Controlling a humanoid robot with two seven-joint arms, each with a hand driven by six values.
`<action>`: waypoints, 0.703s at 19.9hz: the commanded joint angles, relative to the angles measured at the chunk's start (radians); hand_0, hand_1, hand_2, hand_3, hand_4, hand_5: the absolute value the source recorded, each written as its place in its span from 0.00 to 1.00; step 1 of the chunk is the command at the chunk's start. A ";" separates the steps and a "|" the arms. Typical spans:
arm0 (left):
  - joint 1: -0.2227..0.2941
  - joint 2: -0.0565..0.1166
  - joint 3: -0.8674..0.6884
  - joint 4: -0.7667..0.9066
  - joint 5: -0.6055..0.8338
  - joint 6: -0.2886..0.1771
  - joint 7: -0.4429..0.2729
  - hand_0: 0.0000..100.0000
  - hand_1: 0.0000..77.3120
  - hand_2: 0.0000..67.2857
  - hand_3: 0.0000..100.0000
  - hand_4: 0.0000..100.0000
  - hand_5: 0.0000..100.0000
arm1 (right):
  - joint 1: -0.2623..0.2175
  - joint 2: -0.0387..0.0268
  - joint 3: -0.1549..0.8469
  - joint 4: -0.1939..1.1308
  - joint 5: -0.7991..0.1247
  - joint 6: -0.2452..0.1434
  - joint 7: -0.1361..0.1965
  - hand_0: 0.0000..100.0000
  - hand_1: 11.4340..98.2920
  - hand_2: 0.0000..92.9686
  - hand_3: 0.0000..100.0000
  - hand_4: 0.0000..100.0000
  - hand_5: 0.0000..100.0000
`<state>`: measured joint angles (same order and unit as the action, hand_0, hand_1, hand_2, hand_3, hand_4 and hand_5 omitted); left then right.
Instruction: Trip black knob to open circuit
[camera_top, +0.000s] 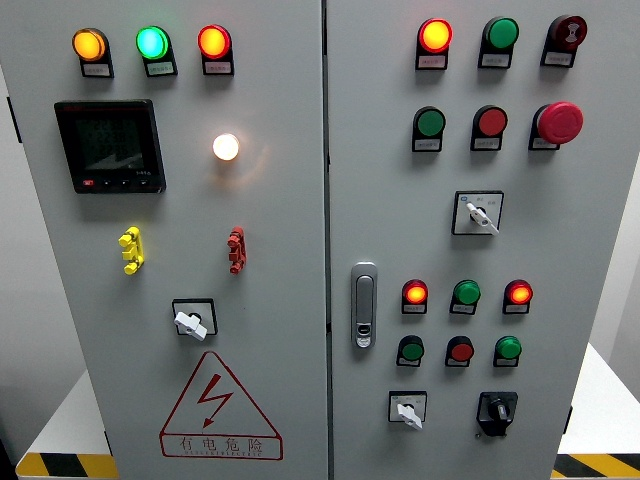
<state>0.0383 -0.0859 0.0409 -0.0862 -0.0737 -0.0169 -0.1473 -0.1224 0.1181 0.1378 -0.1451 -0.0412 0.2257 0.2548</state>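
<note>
We see the small black rotary knob (496, 409) on its black square plate at about five o'clock on the grey metal cabinet panel (280, 200), just right of a white-handled selector switch (407, 409). Neither of our hands shows in the head view, so we cannot tell their state or how the knob lies to them.

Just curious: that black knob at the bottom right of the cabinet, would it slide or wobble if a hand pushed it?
Probably not: the black knob sits fixed on the grey panel, so it likely only twists. Its raised bar probably gives fingers purchase.
</note>
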 joint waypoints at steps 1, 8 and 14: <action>0.000 0.000 0.000 0.000 0.000 0.000 0.000 0.00 0.04 0.19 0.21 0.07 0.02 | 0.001 0.0000 0.000 0.001 0.001 0.000 0.000 0.56 0.33 0.01 0.18 0.13 0.21; 0.000 0.000 0.000 0.000 0.000 0.000 0.000 0.00 0.05 0.19 0.21 0.07 0.02 | 0.003 0.0000 0.008 0.005 -0.005 -0.002 -0.002 0.56 0.33 0.01 0.18 0.13 0.21; 0.000 0.000 0.000 -0.001 0.000 0.000 0.000 0.00 0.05 0.19 0.21 0.07 0.02 | -0.006 0.0000 0.280 0.064 -0.323 -0.013 -0.021 0.56 0.33 0.01 0.19 0.13 0.20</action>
<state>0.0384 -0.0859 0.0413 -0.0860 -0.0736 -0.0169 -0.1473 -0.1197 0.1163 0.3144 -0.0945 -0.2466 0.2138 0.2468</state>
